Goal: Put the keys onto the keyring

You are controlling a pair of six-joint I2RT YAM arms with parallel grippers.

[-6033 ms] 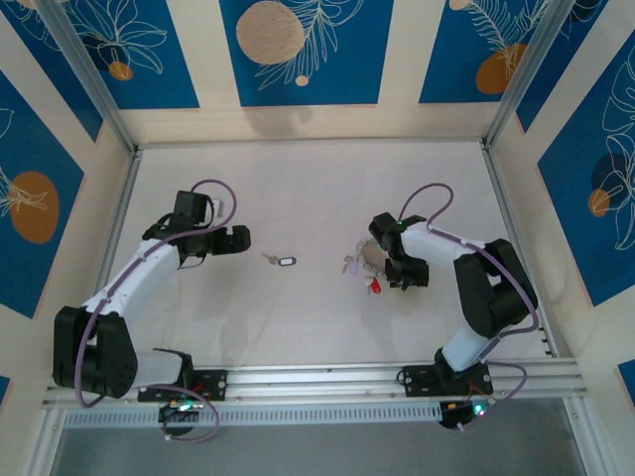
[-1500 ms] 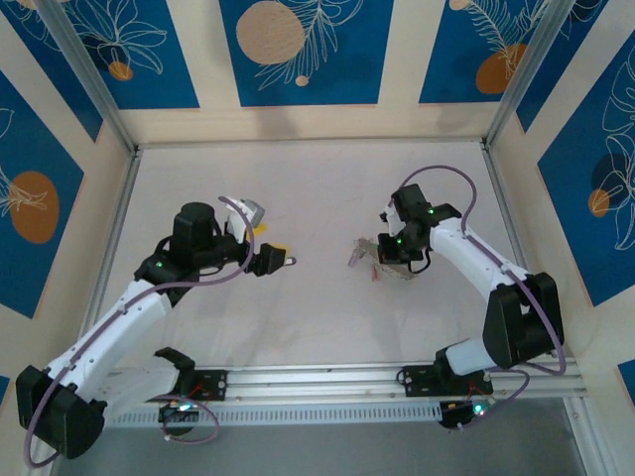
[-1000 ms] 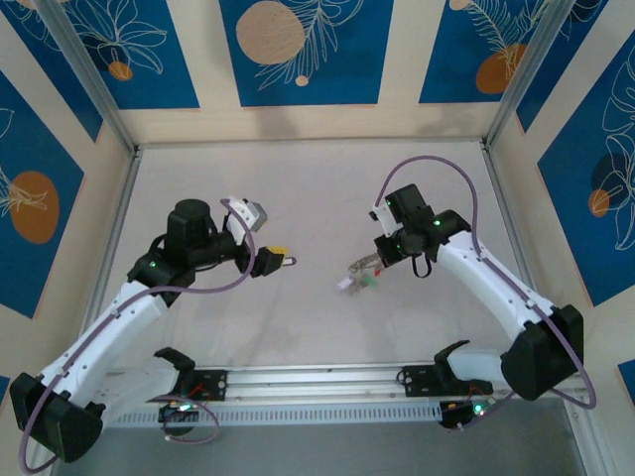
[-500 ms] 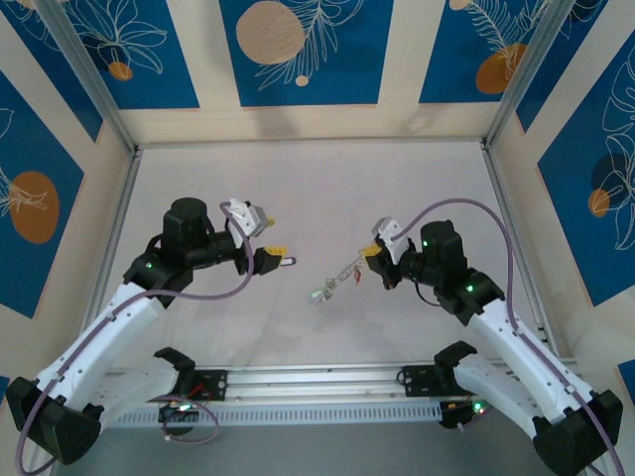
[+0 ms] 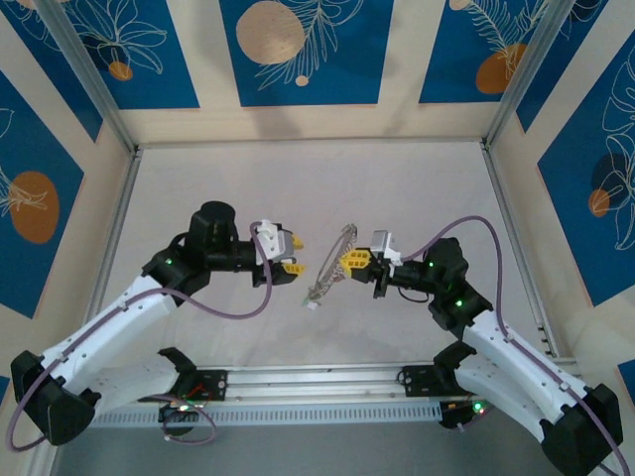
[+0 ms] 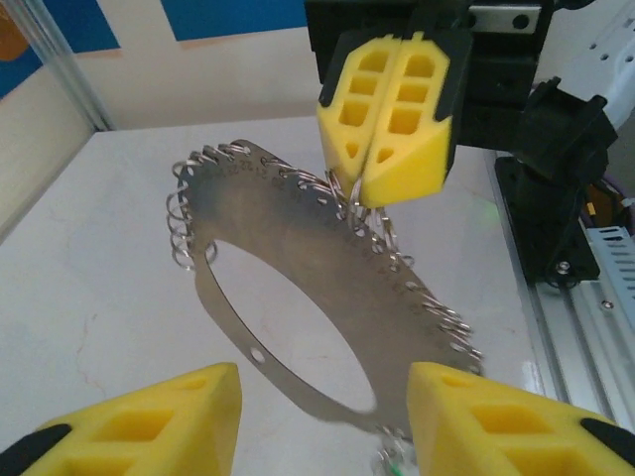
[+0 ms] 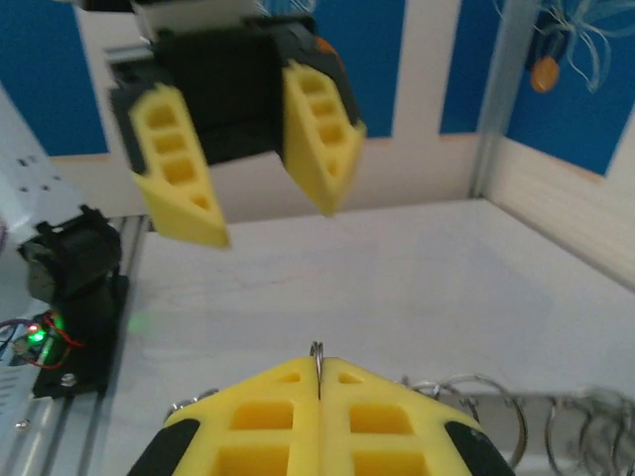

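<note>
White tabletop (image 5: 298, 188) below, and in mid-air the right gripper (image 5: 349, 261) is pressed tight on the keyring (image 5: 332, 263) at its far edge. It slants down near-left, just in front of the left gripper (image 5: 297, 256) and its spread fingers. Left looks nearest the free end.

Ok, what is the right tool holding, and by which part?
The right tool holds the keyring, pinched shut on its outer edge. The left tool stands open by the ring's lower part, gripping nothing.
</note>
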